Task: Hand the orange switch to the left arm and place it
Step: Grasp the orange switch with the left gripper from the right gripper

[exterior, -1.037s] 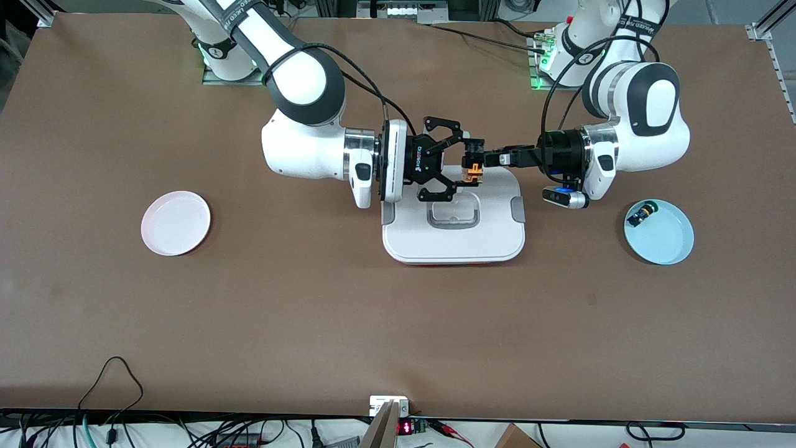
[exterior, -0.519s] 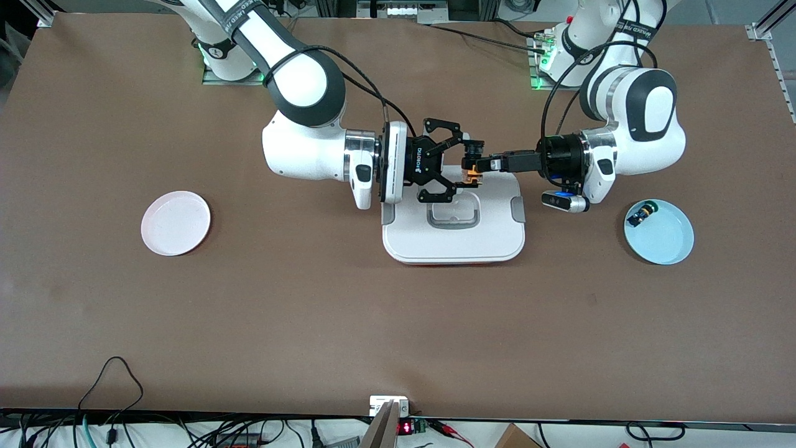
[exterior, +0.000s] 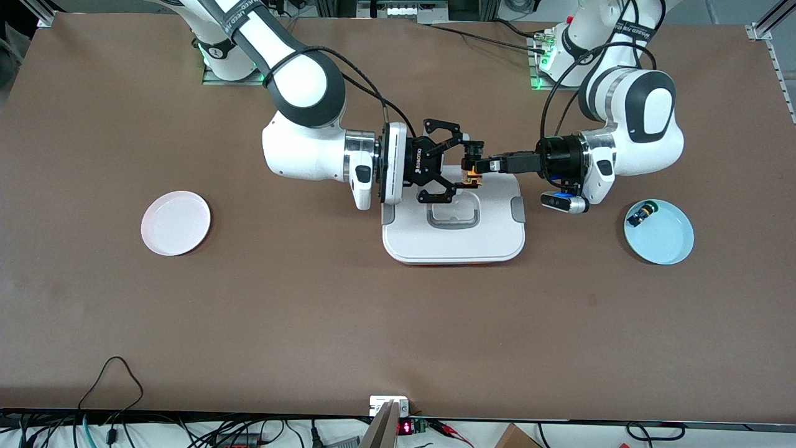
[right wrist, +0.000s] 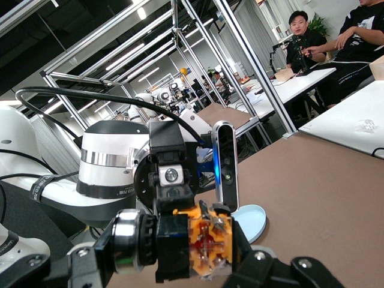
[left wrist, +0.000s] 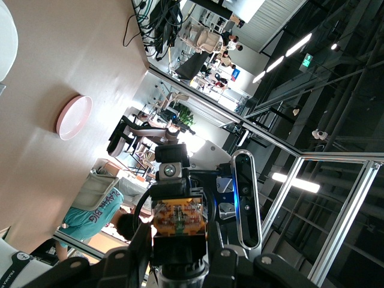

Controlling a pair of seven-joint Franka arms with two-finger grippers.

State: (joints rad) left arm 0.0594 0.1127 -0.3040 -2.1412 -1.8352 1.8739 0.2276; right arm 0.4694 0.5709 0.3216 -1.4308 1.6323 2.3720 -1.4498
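Observation:
The orange switch, a tiny black block with an orange end, hangs in the air between both grippers, over the edge of the white box that lies farther from the front camera. My left gripper is shut on its middle; in the left wrist view the switch sits between the left gripper's fingers. My right gripper spans the switch lengthwise. In the right wrist view its fingers touch both ends of the switch, so the right gripper is shut on it.
A blue plate toward the left arm's end holds a small black switch with blue and yellow-green parts. A pink plate lies toward the right arm's end. Cables and gear line the table's near edge.
My left gripper has closed on the switch. The right gripper's fingers have stayed on the switch's ends.

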